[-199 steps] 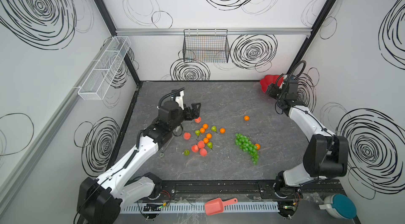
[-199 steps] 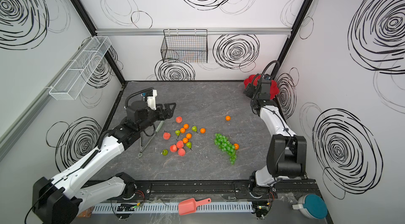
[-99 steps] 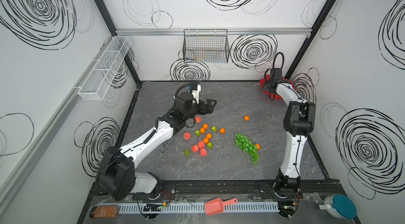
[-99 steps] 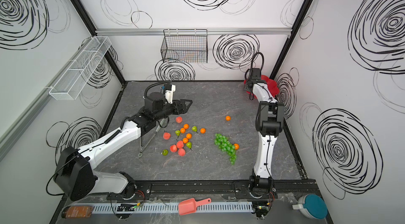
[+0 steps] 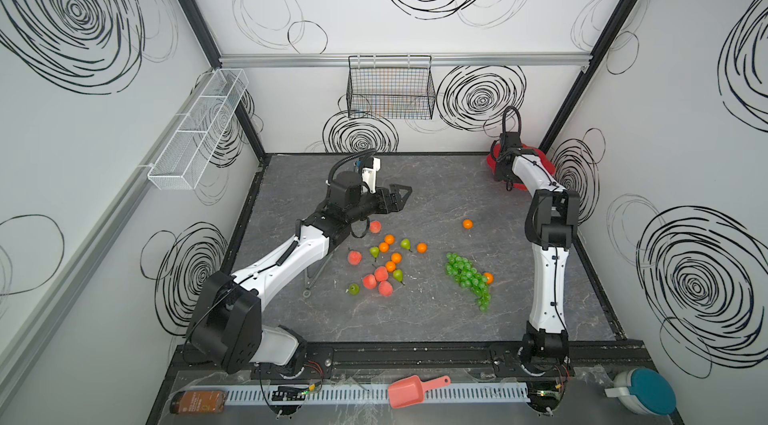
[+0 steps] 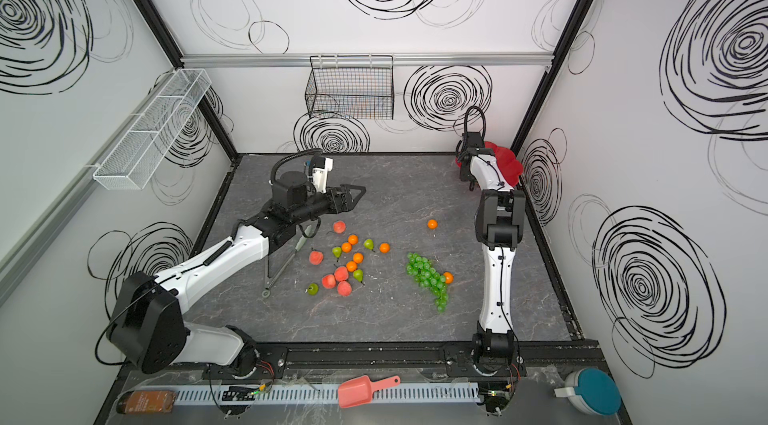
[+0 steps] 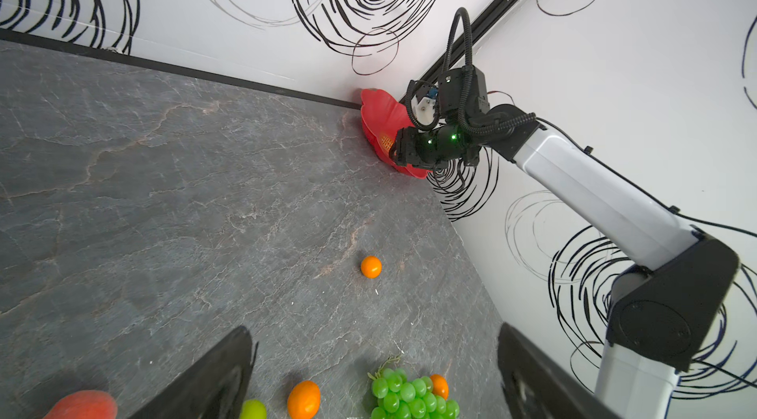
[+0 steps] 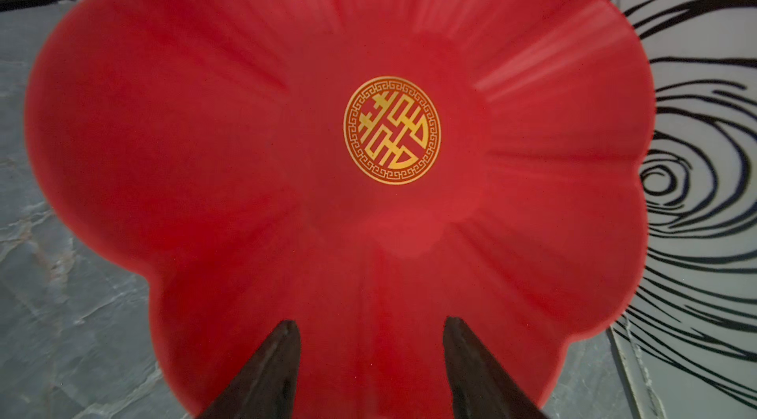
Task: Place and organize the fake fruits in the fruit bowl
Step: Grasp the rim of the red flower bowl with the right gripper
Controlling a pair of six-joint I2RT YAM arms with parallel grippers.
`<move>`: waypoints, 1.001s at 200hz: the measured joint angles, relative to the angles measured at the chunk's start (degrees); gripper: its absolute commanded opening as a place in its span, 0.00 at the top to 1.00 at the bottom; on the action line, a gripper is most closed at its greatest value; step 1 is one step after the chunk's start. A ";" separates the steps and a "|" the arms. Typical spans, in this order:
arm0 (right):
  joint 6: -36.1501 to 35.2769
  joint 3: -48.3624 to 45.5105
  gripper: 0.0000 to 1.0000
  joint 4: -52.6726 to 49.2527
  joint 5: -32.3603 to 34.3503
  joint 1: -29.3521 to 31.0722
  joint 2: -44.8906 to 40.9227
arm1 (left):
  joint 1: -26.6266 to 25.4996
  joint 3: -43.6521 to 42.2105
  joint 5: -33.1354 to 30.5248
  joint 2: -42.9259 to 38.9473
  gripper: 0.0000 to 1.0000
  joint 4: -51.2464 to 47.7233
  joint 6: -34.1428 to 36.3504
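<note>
And the right gripper (image 8: pixel 370 320) sits right at the fruit bowl (image 8: pixel 205 130), jaws half parted, nothing gripped; the bowl's near rim is cut off. The left gripper (image 7: pixel 373 329), well apart from the bowl, gapes empty. The fake fruits (image 5: pixel 390 265) lie farther off, 1 orange (image 5: pixel 468 224) nearest.

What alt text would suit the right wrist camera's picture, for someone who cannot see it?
A red, flower-shaped fruit bowl with a gold centre mark fills the frame, holding no fruit. The right gripper hangs open over its rim, with grey table beside it.
</note>
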 measured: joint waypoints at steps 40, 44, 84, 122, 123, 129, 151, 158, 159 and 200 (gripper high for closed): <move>-1.42 -4.24 0.39 0.33 -1.64 1.16 -4.35 | 0.00 -0.24 0.31 -0.02 0.04 0.24 -0.07; -1.62 -4.68 0.39 0.44 -1.77 1.36 -4.94 | 0.00 -0.28 0.33 -0.04 0.04 0.26 -0.04; -3.54 -6.40 0.40 1.97 -2.36 4.50 -8.79 | 0.00 -0.76 0.85 -0.09 0.04 0.37 -0.04; -4.55 -5.31 0.45 1.84 -2.05 5.79 -7.39 | 0.00 -1.29 1.14 -0.15 0.04 0.31 0.02; -4.57 -5.22 0.45 1.81 -1.99 5.77 -7.30 | 0.00 -1.29 1.16 -0.15 0.04 0.31 0.02; -4.63 -4.81 0.46 1.75 -1.66 5.68 -6.80 | 0.00 -1.29 1.16 -0.15 0.04 0.31 0.04; -4.79 -4.02 0.49 1.70 -0.24 5.40 -4.90 | 0.00 -1.29 1.36 -0.15 0.04 0.31 0.17; -4.81 -3.91 0.49 1.68 0.09 5.25 -4.35 | 0.00 -1.29 1.40 -0.15 0.04 0.31 0.20; -4.87 -3.89 0.49 1.68 0.13 5.22 -4.22 | 0.00 -1.29 1.42 -0.15 0.04 0.31 0.20; -4.94 -2.25 0.56 1.09 0.76 4.74 -1.14 | 0.00 -1.29 1.81 -0.15 0.04 0.33 0.24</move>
